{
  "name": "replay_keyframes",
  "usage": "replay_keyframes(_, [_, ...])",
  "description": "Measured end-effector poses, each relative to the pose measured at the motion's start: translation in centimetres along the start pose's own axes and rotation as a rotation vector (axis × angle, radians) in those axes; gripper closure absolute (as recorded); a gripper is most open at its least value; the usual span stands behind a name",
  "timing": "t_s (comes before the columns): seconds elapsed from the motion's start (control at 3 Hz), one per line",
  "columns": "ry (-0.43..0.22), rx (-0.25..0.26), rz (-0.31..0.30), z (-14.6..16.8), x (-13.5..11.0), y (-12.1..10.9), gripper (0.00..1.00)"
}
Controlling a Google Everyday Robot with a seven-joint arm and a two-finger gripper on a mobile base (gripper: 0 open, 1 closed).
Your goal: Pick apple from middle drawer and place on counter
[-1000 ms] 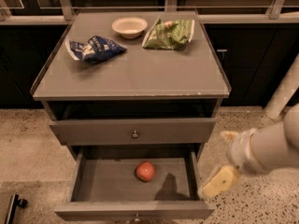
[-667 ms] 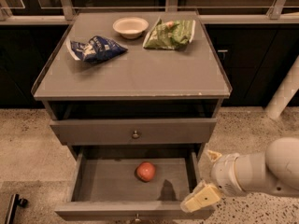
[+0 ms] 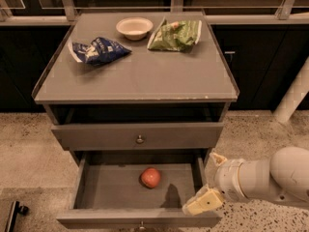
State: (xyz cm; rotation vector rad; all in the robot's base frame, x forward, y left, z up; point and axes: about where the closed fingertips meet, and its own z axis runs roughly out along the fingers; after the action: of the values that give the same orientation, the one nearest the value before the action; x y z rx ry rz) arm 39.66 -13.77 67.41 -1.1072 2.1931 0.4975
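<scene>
The red apple [image 3: 150,177] lies on the grey floor of the open middle drawer [image 3: 101,190], near its centre. My gripper [image 3: 203,201] reaches in from the right on a white arm and hovers over the drawer's front right corner, to the right of the apple and apart from it. The grey counter [image 3: 140,76] tops the cabinet above, with its front half bare.
On the counter's far part lie a white bowl [image 3: 134,27], a blue chip bag [image 3: 99,50] and a green chip bag [image 3: 176,35]. The drawer above [image 3: 139,136], with a brass knob, is closed. A white post [image 3: 293,98] stands at the right on the speckled floor.
My arm and gripper have moved left and down, from beside the cabinet's right side to over the drawer's front right corner. The apple has not moved.
</scene>
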Motion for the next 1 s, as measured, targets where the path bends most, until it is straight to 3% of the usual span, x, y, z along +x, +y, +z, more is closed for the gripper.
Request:
replay_keyframes(0.33, [-0.024,0.008,0.066,2.4,2.2,1.9,0.00])
replay_keyframes(0.67, [-0.059,0.062,0.142,5.8,4.7,1.6,0.00])
replay_keyframes(1.0, [-0.072,0.122,0.148,5.9,4.7,0.0,0.00])
